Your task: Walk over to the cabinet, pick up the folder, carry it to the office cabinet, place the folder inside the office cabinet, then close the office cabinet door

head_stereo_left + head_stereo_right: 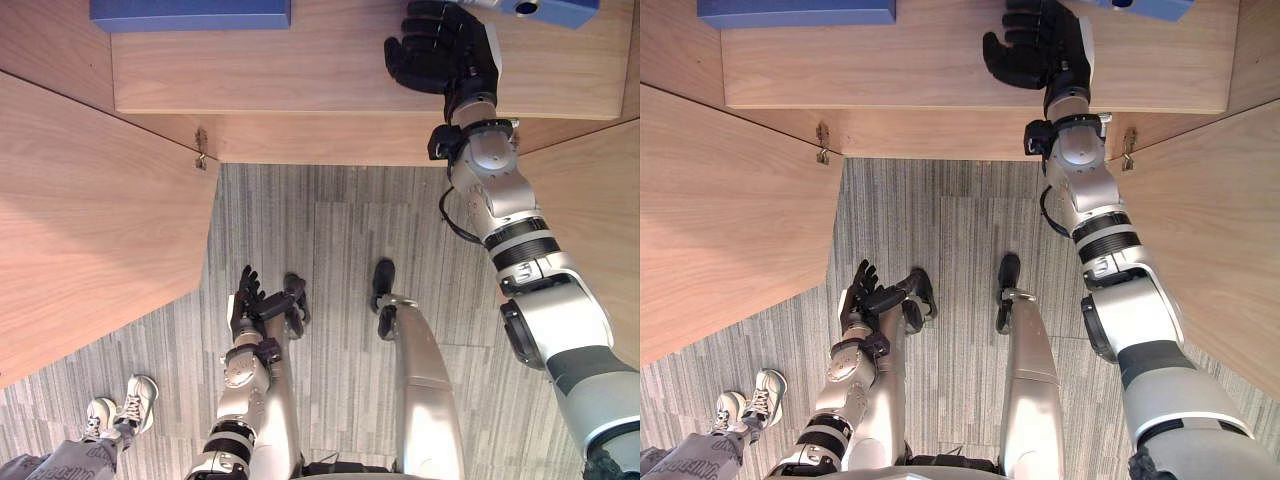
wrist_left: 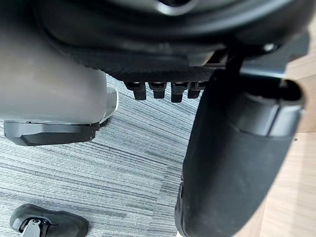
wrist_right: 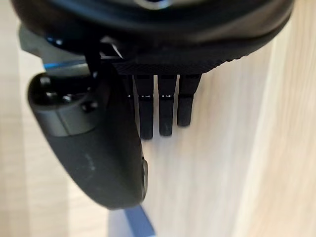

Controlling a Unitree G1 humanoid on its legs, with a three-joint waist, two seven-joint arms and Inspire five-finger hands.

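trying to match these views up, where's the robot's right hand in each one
left eye view: dark right hand upper right, fingers partly curled over the light wooden shelf.
right eye view: the hand upper middle, over that shelf.
right wrist view: its palm close up, wood beyond.
left wrist view: the left hand over grey carpet.
shared landmark: the shelf.

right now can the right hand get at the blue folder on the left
Probably yes: the right hand is partly open over the shelf, with only bare wood between it and the blue folder.
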